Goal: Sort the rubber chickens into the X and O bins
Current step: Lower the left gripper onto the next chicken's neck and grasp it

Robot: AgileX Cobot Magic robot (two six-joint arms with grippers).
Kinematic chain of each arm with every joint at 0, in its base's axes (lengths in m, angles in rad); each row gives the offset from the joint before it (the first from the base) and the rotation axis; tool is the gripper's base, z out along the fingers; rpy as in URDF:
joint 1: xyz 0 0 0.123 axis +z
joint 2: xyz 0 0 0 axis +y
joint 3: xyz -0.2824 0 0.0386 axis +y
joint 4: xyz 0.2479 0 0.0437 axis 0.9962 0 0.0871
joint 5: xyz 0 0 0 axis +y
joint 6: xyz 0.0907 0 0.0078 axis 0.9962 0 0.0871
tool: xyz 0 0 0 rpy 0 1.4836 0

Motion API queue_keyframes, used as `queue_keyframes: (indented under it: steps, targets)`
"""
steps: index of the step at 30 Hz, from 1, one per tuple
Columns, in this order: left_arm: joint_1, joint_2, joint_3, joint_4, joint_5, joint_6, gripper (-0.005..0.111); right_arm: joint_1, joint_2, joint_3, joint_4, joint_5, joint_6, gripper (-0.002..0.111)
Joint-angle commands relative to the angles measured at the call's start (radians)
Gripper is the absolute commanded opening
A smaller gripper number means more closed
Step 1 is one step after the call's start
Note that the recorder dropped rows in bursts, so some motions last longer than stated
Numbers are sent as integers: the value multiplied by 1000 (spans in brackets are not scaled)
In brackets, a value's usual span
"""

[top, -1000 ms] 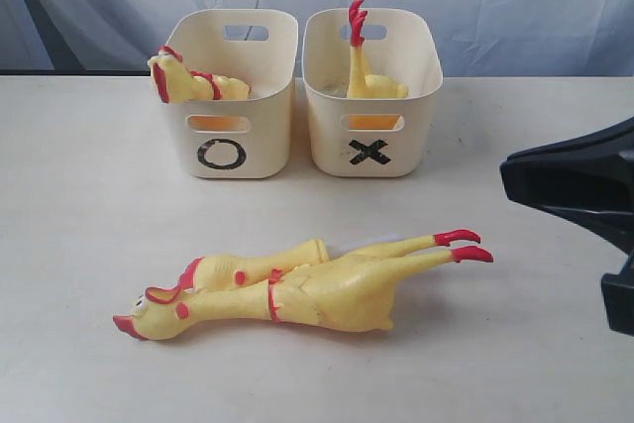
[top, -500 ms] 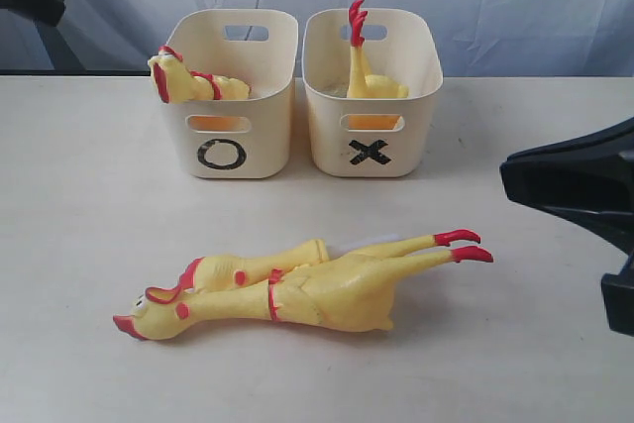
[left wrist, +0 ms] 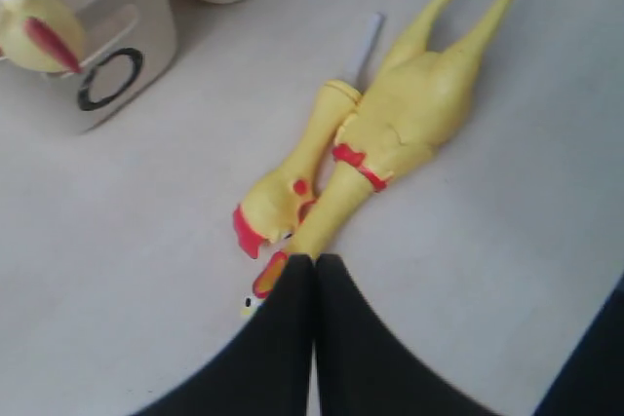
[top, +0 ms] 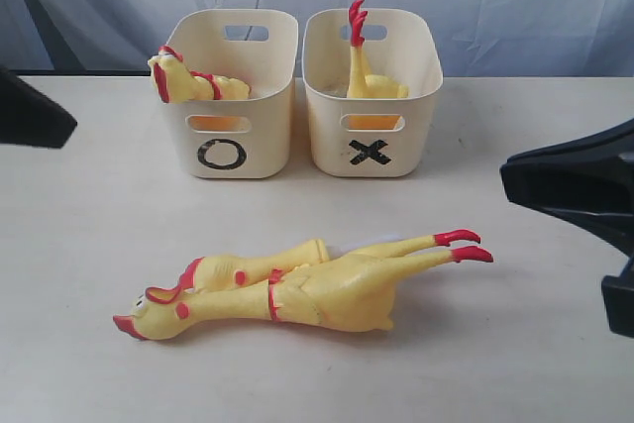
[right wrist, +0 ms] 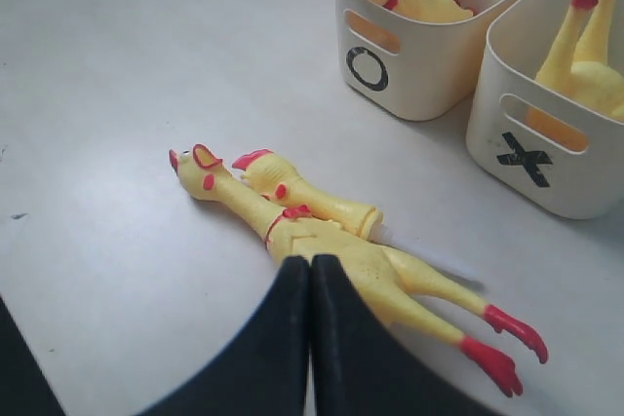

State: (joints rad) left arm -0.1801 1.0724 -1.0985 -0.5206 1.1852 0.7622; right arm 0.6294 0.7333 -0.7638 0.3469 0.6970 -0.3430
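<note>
Grippers: left gripper [left wrist: 314, 262] and right gripper [right wrist: 310, 262] both jaws pressed together, empty.
Targets: whole chicken [top: 317, 294] and head-and-neck piece [top: 253, 266] lie touching, lower centre of exterior frame; O bin [top: 272, 136], X bin [top: 327, 136] upper centre.
Next: open first, grab one mid-body so you don't drag its neighbour.
Views: left wrist shows the white tube [left wrist: 369, 41] clearly; exterior barely does.
</note>
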Motion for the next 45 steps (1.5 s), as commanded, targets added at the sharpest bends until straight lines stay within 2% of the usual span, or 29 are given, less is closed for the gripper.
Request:
queue_keyframes:
  steps: [1,6,12,15,19,24,26,29,32,45]
  targets:
    - [-5,-20,130,-91,-18,177,0,1,-7,3,0,6,-3,-1]
    - [-77,-20,278,-126,-157,360,0,1,-7,3,0,14,-3,-1]
    - [-227,15,415,-196,-412,570,4,1,-7,3,-2,14,-3,-1]
    - [-286,61,451,-203,-493,630,12,1,-7,3,-2,15,-3,-1]
    - [-338,137,466,-196,-587,636,29,1,-7,3,-2,15,-2,-1]
    - [-378,249,466,-196,-681,636,51,1,-7,3,-2,17,-2,-1]
    - [-398,302,466,-196,-698,691,54,1,-7,3,0,16,-2,-1]
    - [-410,358,466,-188,-727,792,54,1,-7,3,0,16,-2,-1]
    - [-410,409,466,-181,-832,794,54,1,-7,3,5,16,-2,-1]
    - [-410,564,466,-184,-935,794,54,1,-7,3,12,12,-2,-1]
